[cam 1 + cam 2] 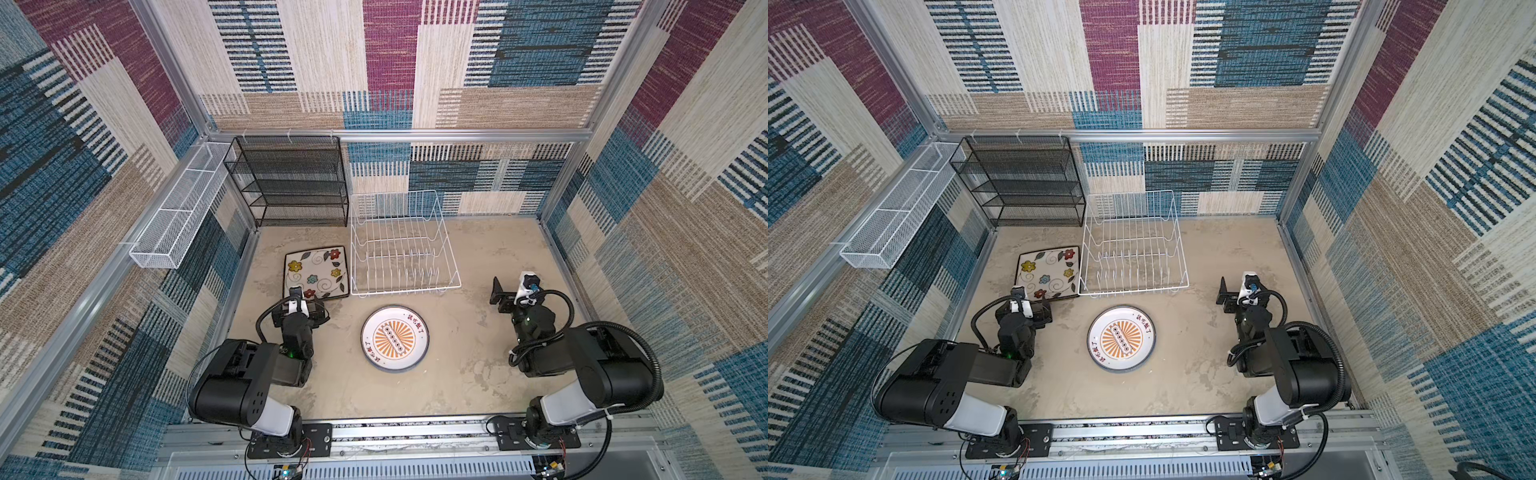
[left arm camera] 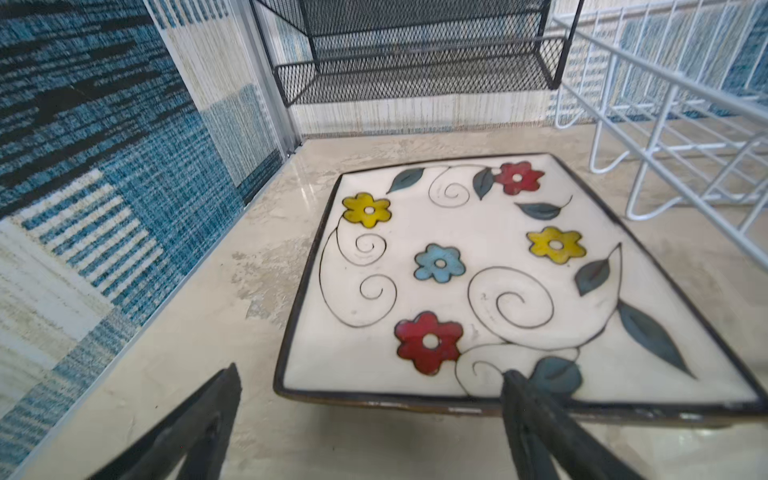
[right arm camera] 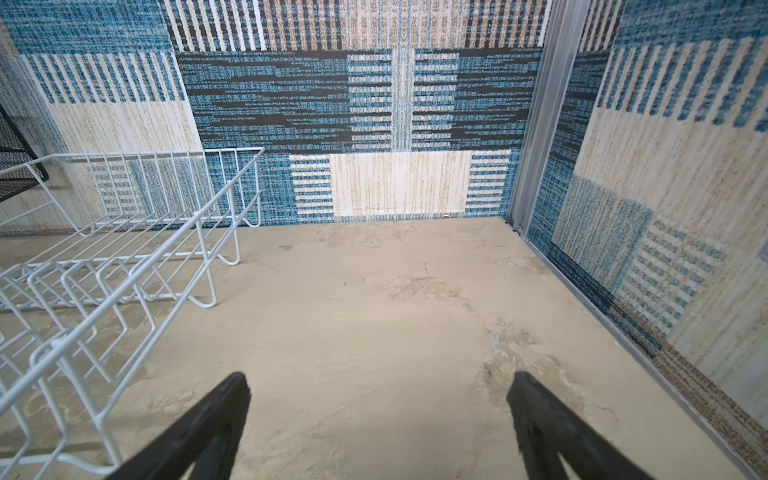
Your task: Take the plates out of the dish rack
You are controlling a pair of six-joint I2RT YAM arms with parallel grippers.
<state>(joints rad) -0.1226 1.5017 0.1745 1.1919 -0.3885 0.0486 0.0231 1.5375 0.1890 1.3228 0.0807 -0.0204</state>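
The white wire dish rack (image 1: 405,293) (image 1: 1133,293) stands at the back middle, and nothing stands between its tines. Left of it a square flowered plate (image 1: 316,270) (image 1: 1048,270) (image 2: 478,270) lies flat, face up. In front of the rack lies a round white plate (image 1: 394,337) (image 1: 1121,337) with an orange printed centre. Its thick near edge suggests others beneath. My left gripper (image 1: 305,300) (image 2: 370,372) is open and holds nothing, its fingertips at the square plate's near edge. My right gripper (image 1: 509,291) (image 3: 380,376) hangs open over bare table, right of the rack (image 3: 124,266).
A black mesh shelf unit (image 1: 286,183) (image 2: 415,79) stands at the back left against the wall. A long white mesh basket (image 1: 178,208) hangs on the left wall rail. Patterned walls close in the table on three sides.
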